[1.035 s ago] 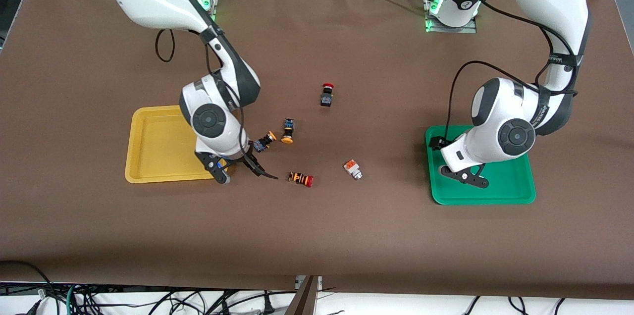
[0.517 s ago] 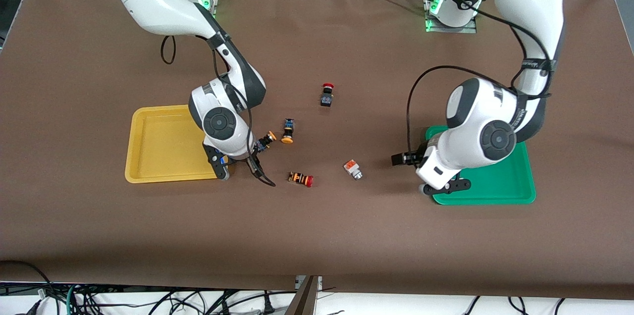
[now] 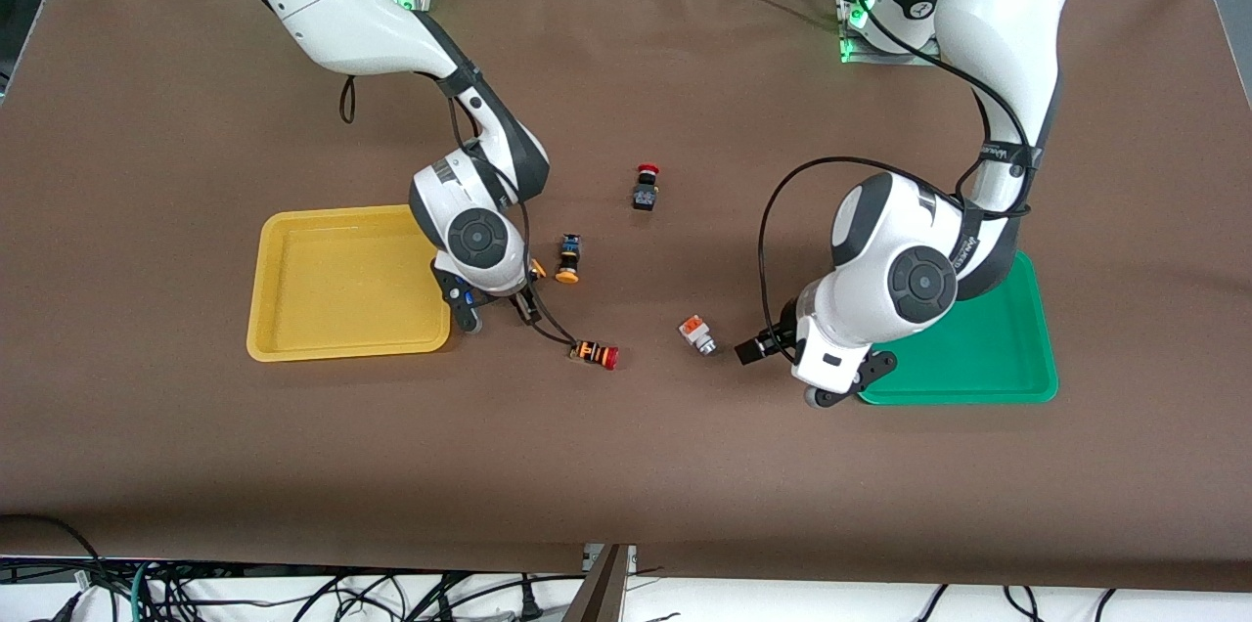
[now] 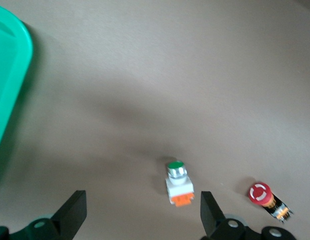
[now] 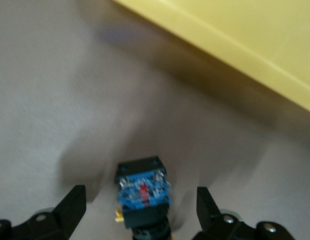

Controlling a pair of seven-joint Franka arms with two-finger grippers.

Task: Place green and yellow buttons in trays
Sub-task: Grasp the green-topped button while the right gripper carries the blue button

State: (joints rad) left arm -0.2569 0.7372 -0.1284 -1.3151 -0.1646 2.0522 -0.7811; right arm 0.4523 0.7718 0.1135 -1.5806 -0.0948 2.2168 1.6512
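The yellow tray (image 3: pixel 333 285) lies toward the right arm's end and the green tray (image 3: pixel 988 348) toward the left arm's end. My right gripper (image 3: pixel 497 309) is open and low over a yellow-capped button (image 3: pixel 537 267) beside the yellow tray. In the right wrist view its blue-black body (image 5: pixel 143 192) sits between the open fingers of the right gripper (image 5: pixel 139 210). A second yellow-capped button (image 3: pixel 567 258) lies beside it. My left gripper (image 3: pixel 782 373) is open beside the silver-white button (image 3: pixel 696 334), which has a green cap and an orange block (image 4: pixel 178 182). The left gripper (image 4: pixel 139 217) holds nothing. Only one silver-white button shows.
A red-capped button with an orange-striped body (image 3: pixel 595 353) lies nearer the front camera than the yellow-capped pair; it also shows in the left wrist view (image 4: pixel 265 196). A red-capped black button (image 3: pixel 645 187) lies farther from it. The yellow tray's rim (image 5: pixel 235 40) and the green tray's rim (image 4: pixel 14 75) show.
My left gripper moved off the green tray to beside the silver-white button. My right gripper moved from the yellow tray's corner to over the nearest yellow-capped button.
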